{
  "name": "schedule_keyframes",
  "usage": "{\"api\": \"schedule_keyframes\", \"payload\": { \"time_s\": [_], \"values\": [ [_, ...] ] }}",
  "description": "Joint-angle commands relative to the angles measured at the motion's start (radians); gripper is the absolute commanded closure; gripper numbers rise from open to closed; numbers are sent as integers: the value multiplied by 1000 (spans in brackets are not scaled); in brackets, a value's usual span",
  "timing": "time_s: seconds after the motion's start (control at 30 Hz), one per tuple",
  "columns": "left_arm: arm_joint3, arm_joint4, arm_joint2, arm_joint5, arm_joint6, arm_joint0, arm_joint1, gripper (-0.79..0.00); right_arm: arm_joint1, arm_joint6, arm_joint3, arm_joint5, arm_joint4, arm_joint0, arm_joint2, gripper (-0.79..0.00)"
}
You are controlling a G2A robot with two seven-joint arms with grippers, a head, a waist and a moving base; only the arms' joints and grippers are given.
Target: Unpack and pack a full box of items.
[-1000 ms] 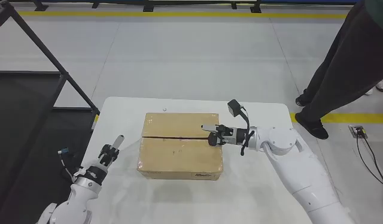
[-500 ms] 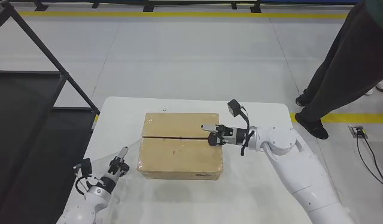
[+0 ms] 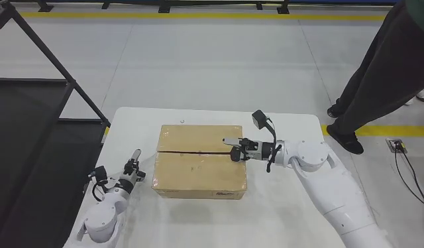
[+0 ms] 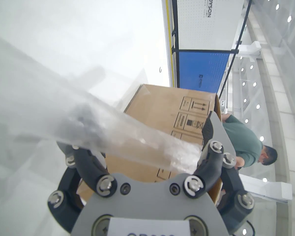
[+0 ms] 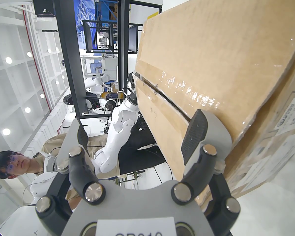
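Top view, lower left: left gripper (image 3: pixel 134 160) sits near the box (image 3: pixel 199 172), apart from it; wide or narrow, I cannot tell. A careless nudge could slide the box across the desk (image 3: pixel 132 125). Mid-frame, the box lies closed. Right of centre, the right gripper (image 3: pixel 233 148) stands wide over the seam (image 3: pixel 192 152); it may skid along the glossy top instead of prying it open.

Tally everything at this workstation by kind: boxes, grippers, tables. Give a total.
cardboard box: 1
Grippers: 2 (left gripper, right gripper)
table: 1
Total: 4
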Motion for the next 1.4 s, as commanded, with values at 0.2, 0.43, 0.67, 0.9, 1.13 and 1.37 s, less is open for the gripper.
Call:
{"api": "schedule_keyframes", "payload": {
  "time_s": [0.2, 0.43, 0.67, 0.9, 1.13, 1.37],
  "values": [
    [-36, 12, -36, -76, 120, 11, -10, -785, 0, 0, 0, 0, 0, 0, 0, -785],
    [-178, 97, -104, -80, 199, 90, -5, -785, 0, 0, 0, 0, 0, 0, 0, -785],
    [-273, 178, -158, -44, 291, 141, -6, -785, 0, 0, 0, 0, 0, 0, 0, -785],
    [-312, 156, -239, -21, 307, 167, -8, -785, 0, -12, -5, 0, -2, -7, 0, -785],
    [-359, 149, -301, -10, 303, 201, -10, -785, -2, -97, -36, 39, -29, -32, -11, -785],
    [-384, 147, -339, -9, 301, 213, -15, -785, -7, -108, -30, 38, -29, -27, -24, -785]
  ]
}}
